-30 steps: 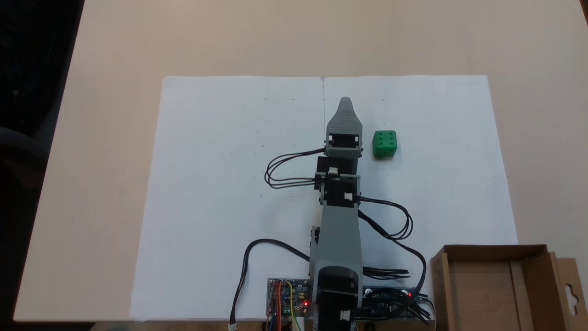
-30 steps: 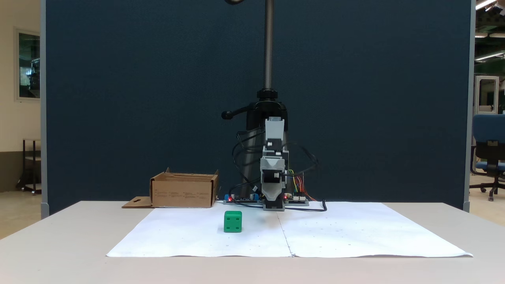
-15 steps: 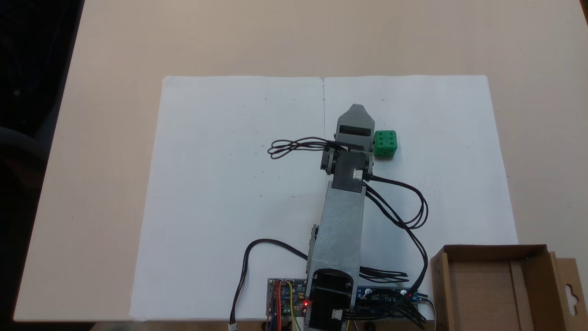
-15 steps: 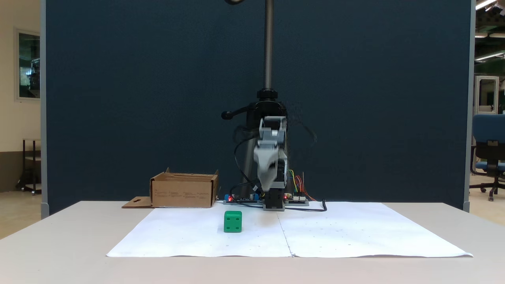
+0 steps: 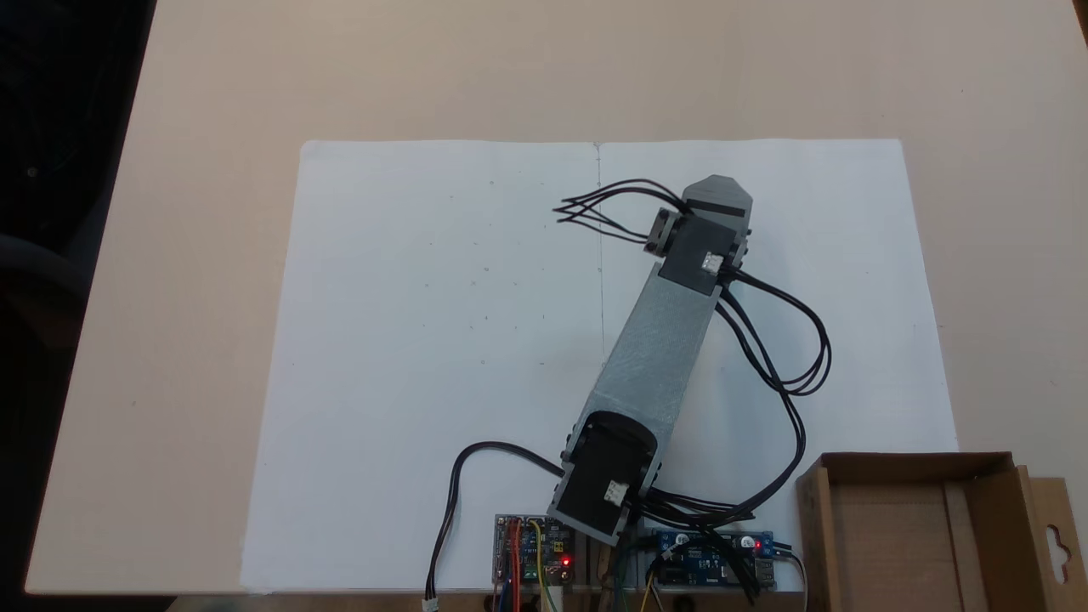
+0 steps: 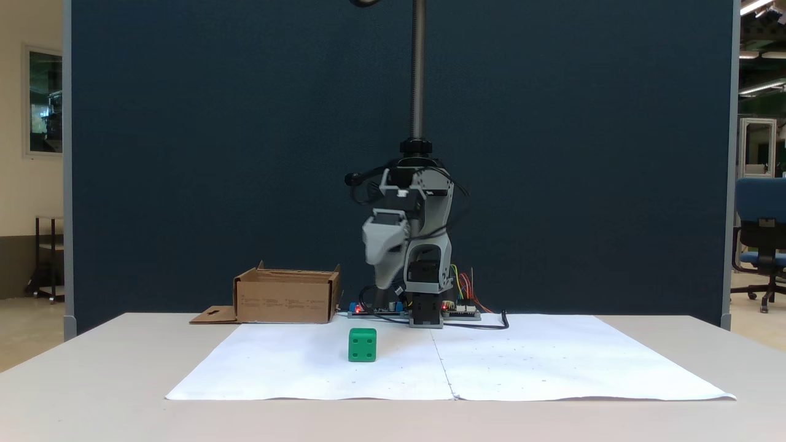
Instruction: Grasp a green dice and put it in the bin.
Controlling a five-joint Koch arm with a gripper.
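Observation:
The green dice (image 6: 362, 344) sits on the white paper, left of its centre crease, in a fixed view from the front. From above it is hidden beneath my arm. My gripper (image 6: 382, 283) hangs pointing downward, well above the paper and slightly right of and behind the dice; its head (image 5: 718, 194) is seen from above. Only one grey jaw tip shows, so I cannot tell whether it is open or shut. The bin (image 5: 909, 461) is a brown cardboard box near my base; its front wall (image 6: 285, 301) stands at the back left.
White paper (image 5: 425, 340) covers the middle of the beige table. Circuit boards (image 5: 531, 552) and black cables (image 5: 799, 357) lie around my base. A dark pole (image 6: 418, 73) rises behind the arm against a blue partition.
My arm has swung right in the view from above and now covers the dice. The gripper has lifted and tilted downward, moving left in the front view. The dice has not moved.

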